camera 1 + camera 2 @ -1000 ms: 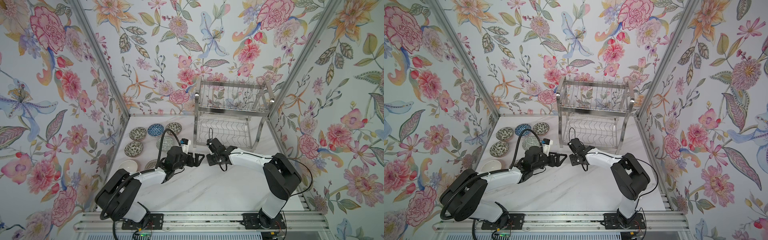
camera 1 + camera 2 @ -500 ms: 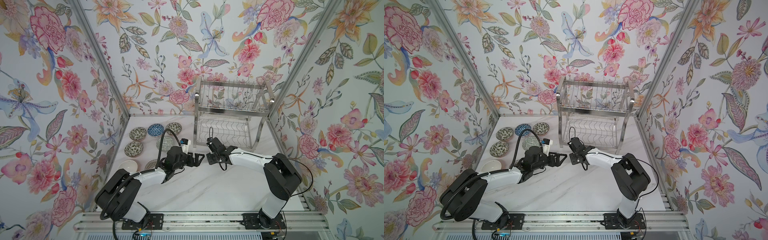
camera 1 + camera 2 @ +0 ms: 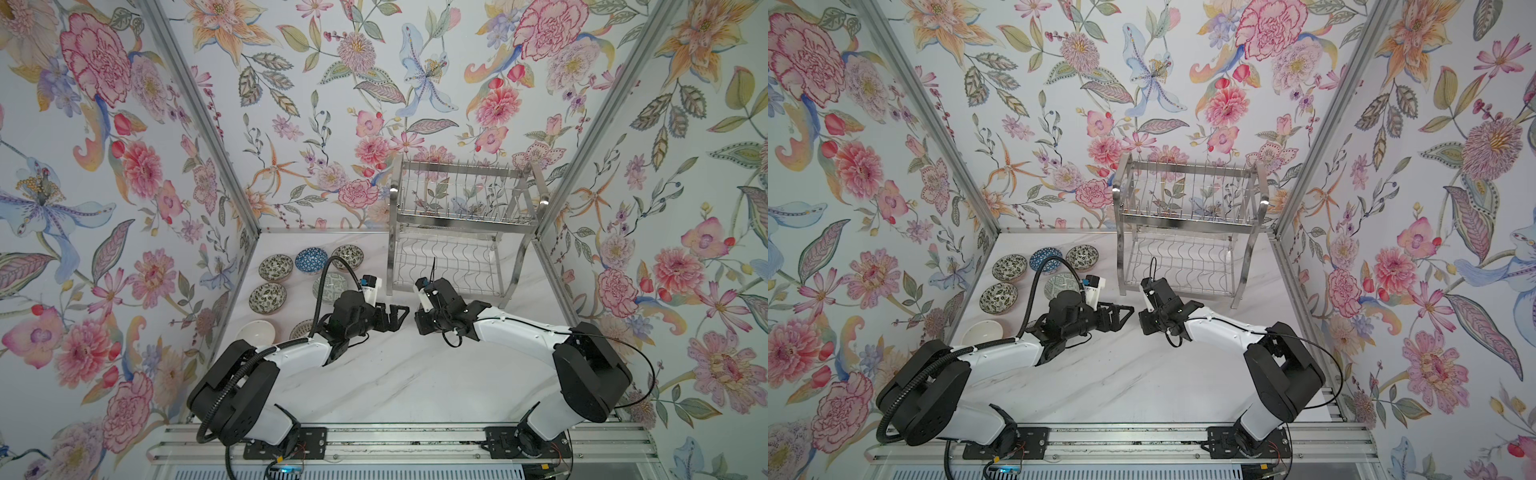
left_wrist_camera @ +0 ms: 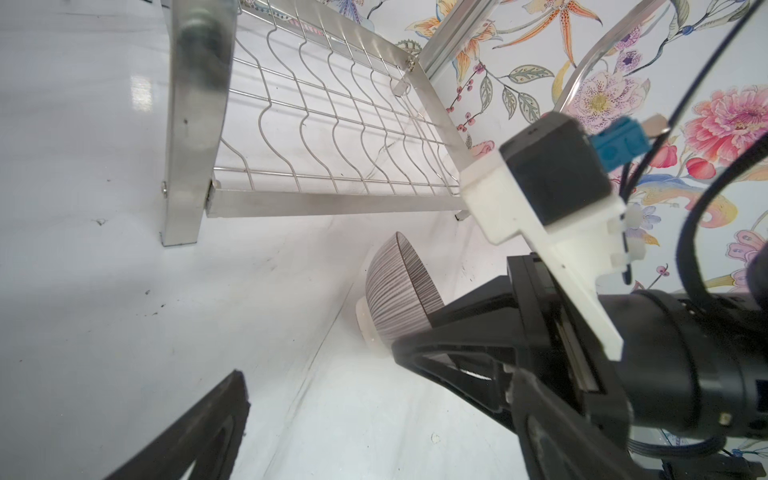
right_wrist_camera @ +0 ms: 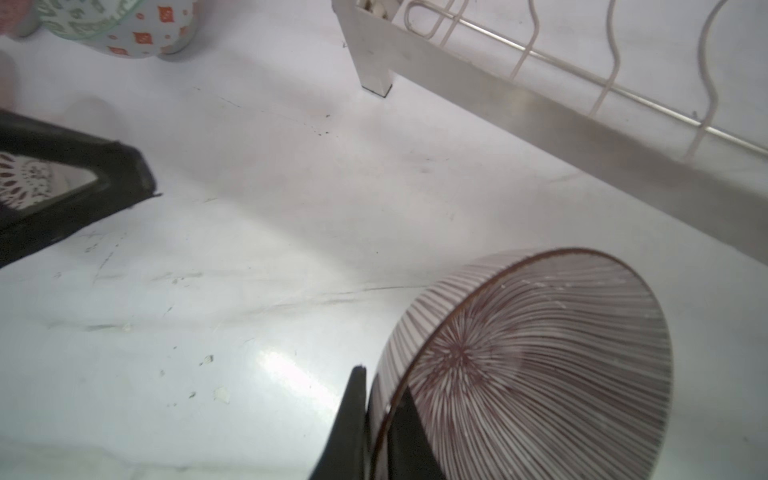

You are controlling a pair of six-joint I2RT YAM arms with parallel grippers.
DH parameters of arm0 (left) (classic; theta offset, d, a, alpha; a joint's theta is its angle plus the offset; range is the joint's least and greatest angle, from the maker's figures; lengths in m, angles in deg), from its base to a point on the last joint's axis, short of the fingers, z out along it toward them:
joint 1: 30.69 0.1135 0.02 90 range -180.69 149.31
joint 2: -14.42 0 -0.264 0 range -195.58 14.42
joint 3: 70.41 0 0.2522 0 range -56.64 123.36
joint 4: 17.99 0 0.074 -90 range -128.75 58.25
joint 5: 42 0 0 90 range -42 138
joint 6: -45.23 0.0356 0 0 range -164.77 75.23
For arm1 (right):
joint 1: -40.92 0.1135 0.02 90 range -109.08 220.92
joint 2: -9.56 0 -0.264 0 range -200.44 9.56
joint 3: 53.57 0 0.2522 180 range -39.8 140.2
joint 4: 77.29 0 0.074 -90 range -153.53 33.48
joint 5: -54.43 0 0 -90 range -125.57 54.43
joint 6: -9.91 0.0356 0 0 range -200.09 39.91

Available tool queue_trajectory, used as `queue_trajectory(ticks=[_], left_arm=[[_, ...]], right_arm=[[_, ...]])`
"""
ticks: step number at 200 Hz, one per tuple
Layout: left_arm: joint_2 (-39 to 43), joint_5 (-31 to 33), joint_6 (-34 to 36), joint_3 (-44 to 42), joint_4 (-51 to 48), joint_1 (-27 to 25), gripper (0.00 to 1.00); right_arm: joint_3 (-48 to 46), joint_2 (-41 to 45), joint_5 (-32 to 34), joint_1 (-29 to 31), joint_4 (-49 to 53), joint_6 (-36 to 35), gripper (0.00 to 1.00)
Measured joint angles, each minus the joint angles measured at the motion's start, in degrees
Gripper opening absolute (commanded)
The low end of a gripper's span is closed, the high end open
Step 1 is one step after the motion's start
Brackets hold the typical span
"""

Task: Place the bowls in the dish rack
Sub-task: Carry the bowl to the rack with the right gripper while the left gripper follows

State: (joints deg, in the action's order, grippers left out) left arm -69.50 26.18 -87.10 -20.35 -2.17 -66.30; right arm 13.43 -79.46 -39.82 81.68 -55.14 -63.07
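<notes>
Porcelain stood on edge in the right claw (image 5: 380,386). The claw was clenched on the rim of a striped bowl (image 5: 532,365), one finger inside the wall and one outside, so the bowl hung nearly upright with its open face turned sideways. I took that for the point of the hold, since the wavy wires of the dish rack (image 3: 461,216) take a bowl on its edge, not flat. The bowl sat low over the table (image 3: 415,382), just in front of the rack's lower tier (image 4: 332,137) and apart from it. Whether its bottom edge touched the marble I could not tell. Nothing lay in either tier that I could see.

The right arm lay stretched low across the table from its base, forearm almost level, its claw pointing toward the middle. The left claw (image 3: 400,318) faced it across a small gap, spread wide and empty, its arm likewise folded low and reaching to the middle. It looked like a helper standing clear, with nothing to steady.

The other bowls (image 3: 275,267) sat mouth-up in a cluster by the left wall, well apart from the rack, some half hidden behind the left arm. To my eye the loading had barely begun, and the next move called for a lift and a tilt into a slot.
</notes>
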Motion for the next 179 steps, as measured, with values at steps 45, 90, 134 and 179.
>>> queue_trajectory(ticks=[45, 90, 134, 179], left_arm=[[0.13, 1.68, 3.26, 3.65, -3.85, 0.0, 0.99], [1.18, 3.74, 6.27, 6.69, -7.23, 0.0, 0.99], [1.22, 4.28, 7.45, 8.96, -8.13, 0.0, 0.99], [0.85, 4.74, 8.07, 11.52, -8.13, 0.0, 0.99]], right_arm=[[-6.91, 8.0, -8.48, -4.68, -12.52, 3.63, 0.0], [-9.46, 9.22, -14.93, -9.2, -24.72, 8.81, 0.0], [-10.14, 7.78, -19.02, -12.07, -34.75, 14.01, 0.0], [-9.29, 1.03, -22.21, -15.19, -42.99, 19.87, 0.0]])
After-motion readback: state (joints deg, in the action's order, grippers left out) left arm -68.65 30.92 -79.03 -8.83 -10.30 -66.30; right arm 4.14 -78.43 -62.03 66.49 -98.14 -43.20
